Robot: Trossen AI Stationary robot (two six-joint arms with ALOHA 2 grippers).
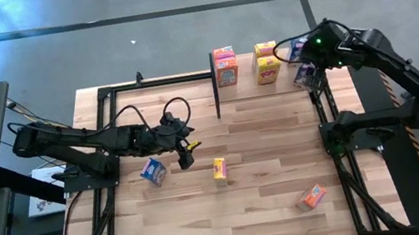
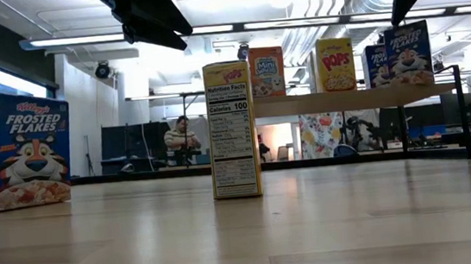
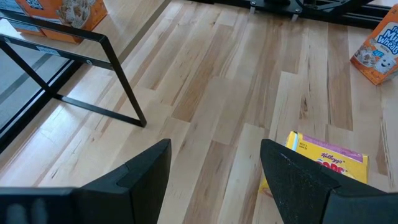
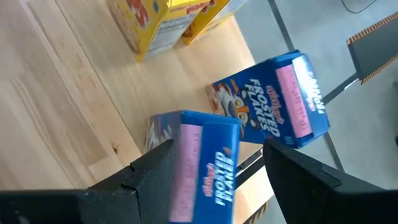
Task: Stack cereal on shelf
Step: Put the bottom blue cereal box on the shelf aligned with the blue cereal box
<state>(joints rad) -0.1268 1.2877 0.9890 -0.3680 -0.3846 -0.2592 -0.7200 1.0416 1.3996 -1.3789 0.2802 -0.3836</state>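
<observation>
Left hand (image 1: pixel 185 153) hangs released over the counter (image 1: pixel 271 184), between a blue Frosted Flakes box (image 1: pixel 152 171) and a yellow Pops box (image 1: pixel 219 170). Low down, the shelf (image 2: pixel 336 100) carries upright boxes. Right hand (image 4: pixel 214 180) straddles a blue Frosted Flakes box (image 4: pixel 205 168) there; grip unclear.

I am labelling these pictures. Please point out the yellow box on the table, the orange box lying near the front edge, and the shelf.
yellow box (image 1: pixel 219 170): high view, on its top face.
orange box (image 1: pixel 312 196): high view, on its upper side.
shelf (image 2: pixel 336 100): low view, on the board's front edge.
</observation>
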